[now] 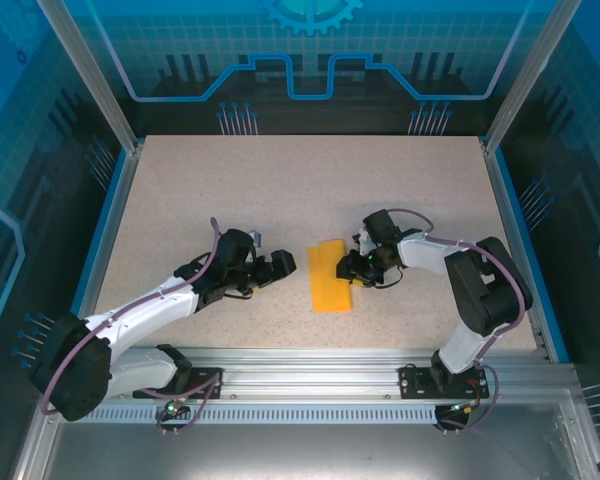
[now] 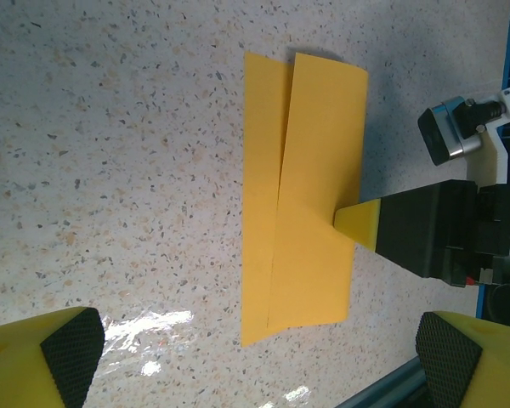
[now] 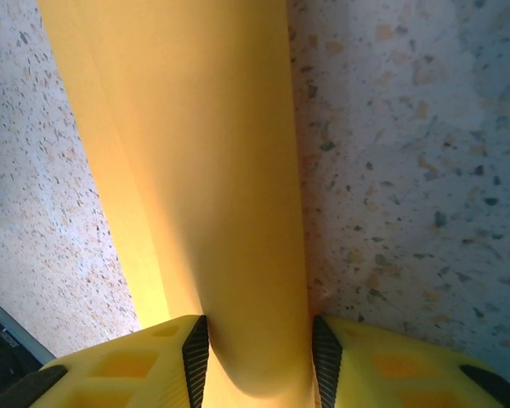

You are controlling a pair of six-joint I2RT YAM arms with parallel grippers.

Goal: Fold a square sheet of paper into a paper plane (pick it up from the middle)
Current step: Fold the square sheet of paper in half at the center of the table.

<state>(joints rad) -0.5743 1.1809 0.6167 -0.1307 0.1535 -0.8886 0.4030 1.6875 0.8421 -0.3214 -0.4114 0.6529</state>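
Note:
The square sheet of paper point(image 1: 330, 280) is orange-yellow and lies folded over on itself lengthwise on the speckled table, its top flap slightly askew. In the left wrist view the sheet point(image 2: 310, 195) shows its crease and a strip of the lower layer on the left. My right gripper point(image 1: 345, 268) is at the sheet's right edge, low to the table. In the right wrist view the rounded fold of the paper point(image 3: 195, 170) runs between the pads, which touch it on both sides, and my right gripper point(image 3: 255, 353) is part open around it. My left gripper point(image 1: 285, 262) stands wide open just left of the sheet, holding nothing.
The speckled table point(image 1: 230, 190) has a blue raised rim point(image 1: 105, 230) on its sides. An aluminium rail point(image 1: 310, 365) carrying both arm bases runs along the near edge. Metal posts and blue panels enclose the back and sides.

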